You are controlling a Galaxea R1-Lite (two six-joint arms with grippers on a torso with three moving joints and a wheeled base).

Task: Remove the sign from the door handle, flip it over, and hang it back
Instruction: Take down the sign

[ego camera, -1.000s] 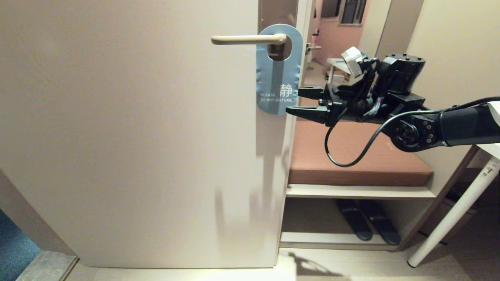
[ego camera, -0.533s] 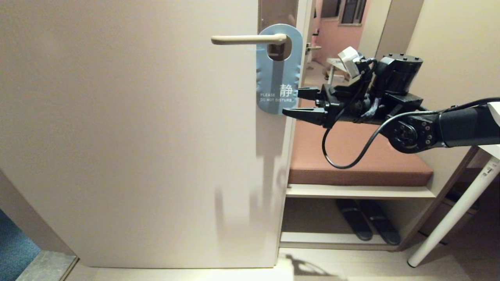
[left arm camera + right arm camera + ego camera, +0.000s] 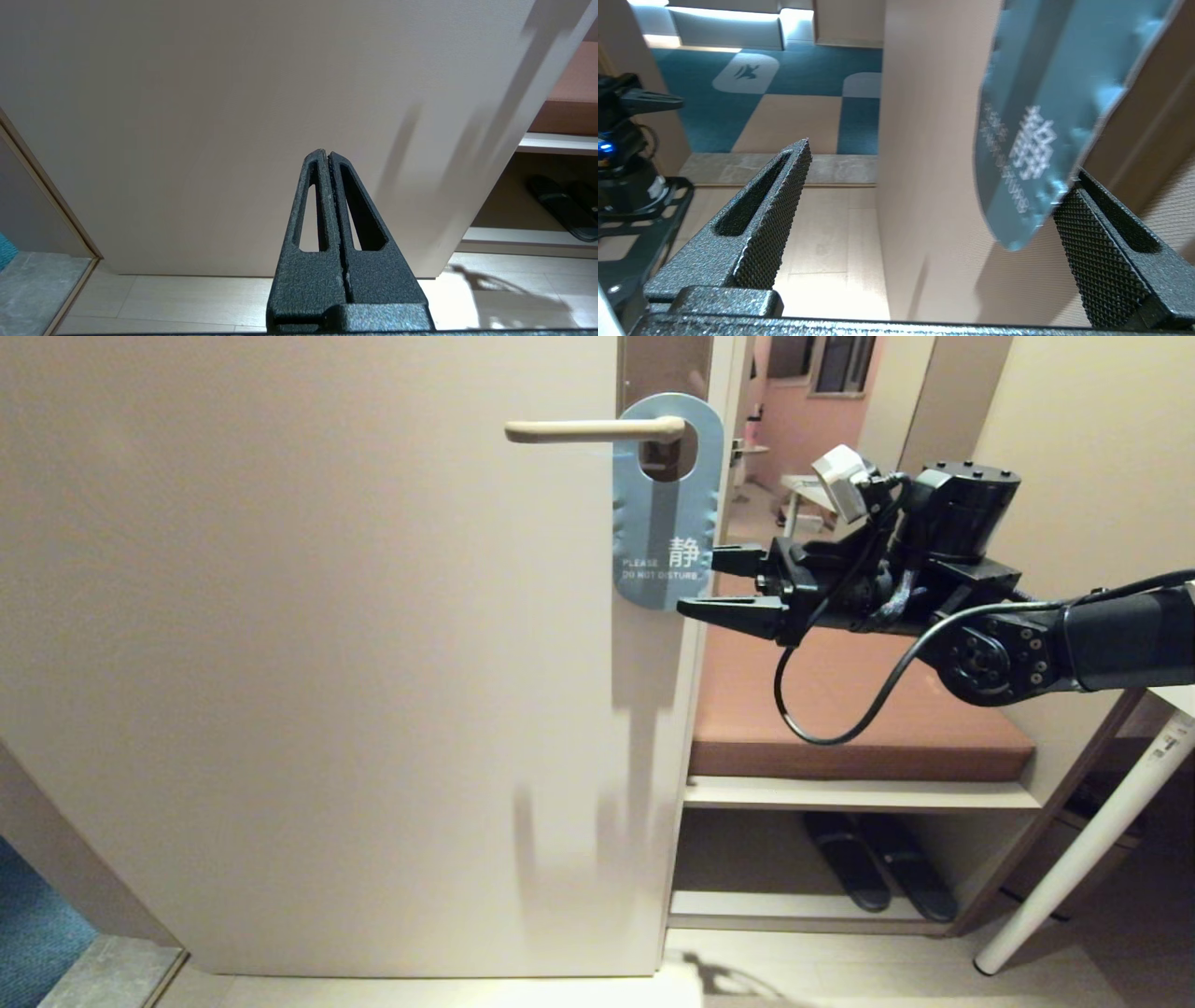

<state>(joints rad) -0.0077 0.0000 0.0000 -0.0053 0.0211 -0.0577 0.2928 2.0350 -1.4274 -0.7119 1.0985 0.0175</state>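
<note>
Two pincer fingers spread wide: right pincer (image 3: 714, 583) holds nothing and has edged a little closer to the sign (image 3: 667, 504) than a second ago, now bracketing its lower edge. Sign hangs untouched on the door handle (image 3: 593, 429), printed side out. Removal not started; closing on the sign looks next. Left pincer (image 3: 329, 161) closed, parked low facing the door (image 3: 327, 663).

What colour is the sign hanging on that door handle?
Blue-grey with white lettering, clearest in the head view: the sign hangs on the cream door handle.
</note>
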